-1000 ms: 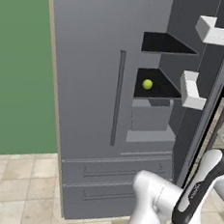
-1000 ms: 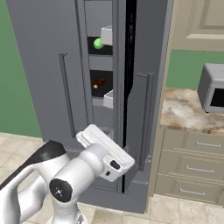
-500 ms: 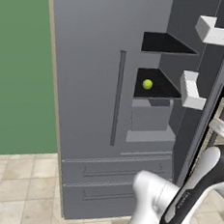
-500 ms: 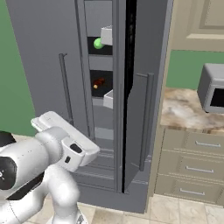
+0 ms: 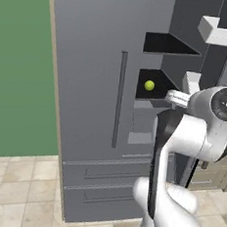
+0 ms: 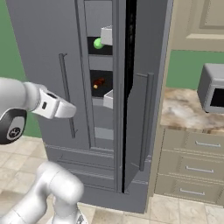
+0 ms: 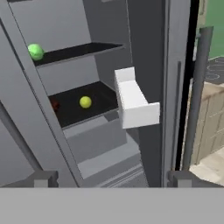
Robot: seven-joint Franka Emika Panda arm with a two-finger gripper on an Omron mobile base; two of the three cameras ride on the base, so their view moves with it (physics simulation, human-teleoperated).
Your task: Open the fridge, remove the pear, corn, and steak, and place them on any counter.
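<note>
Glossy white arm, seemingly dark joints

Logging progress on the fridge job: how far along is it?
Done: the fridge right door is open. In hand: nothing; the gripper is open, facing the shelves. Left: the pear, the corn and a red item, probably the steak, are all inside, none on the counter.
</note>
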